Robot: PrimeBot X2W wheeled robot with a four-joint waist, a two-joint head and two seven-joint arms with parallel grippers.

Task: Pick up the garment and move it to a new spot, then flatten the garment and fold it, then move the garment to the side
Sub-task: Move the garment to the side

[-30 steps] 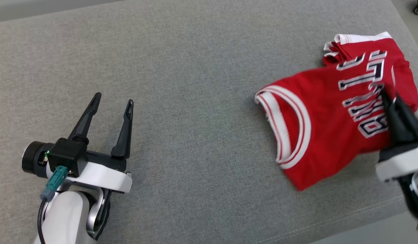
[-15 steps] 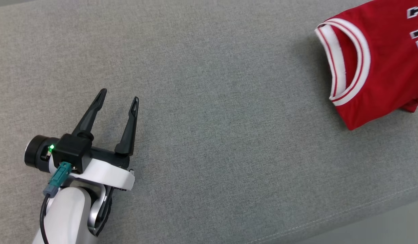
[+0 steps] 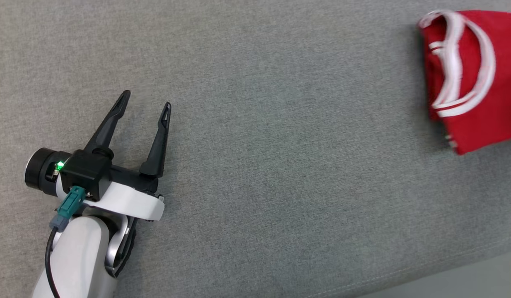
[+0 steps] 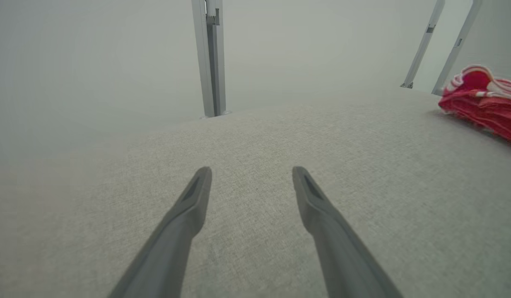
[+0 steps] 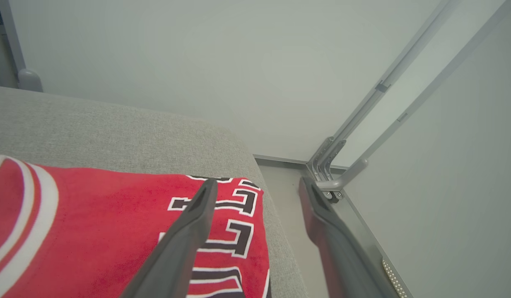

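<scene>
While one red jersey [image 3: 483, 120] lies folded at the far right of the grey upholstered surface [image 3: 280, 165], two grippers are at hand, each with two dark fingers. At the left of the head view, the left gripper [image 3: 146, 100] hovers low over bare fabric. Its fingers are spread wide with nothing between them, and it is well apart from the jersey. One green light [image 3: 59, 166] glows on its wrist housing, and one teal connector [image 3: 71, 205] plugs in just below.

Its own wrist view adds one upright metal post [image 4: 210, 58] beyond the surface's far edge and two slanted struts [image 4: 423, 43] further right. Below those, the jersey reads as a folded stack edged in white trim.

The right wrist view adds the right gripper [image 5: 259, 186], fingers parted and empty, above the jersey's end at the edge of the surface. It also brings out black-and-white block lettering [image 5: 239, 231] on the red cloth. Whether a finger touches the cloth I cannot tell.
</scene>
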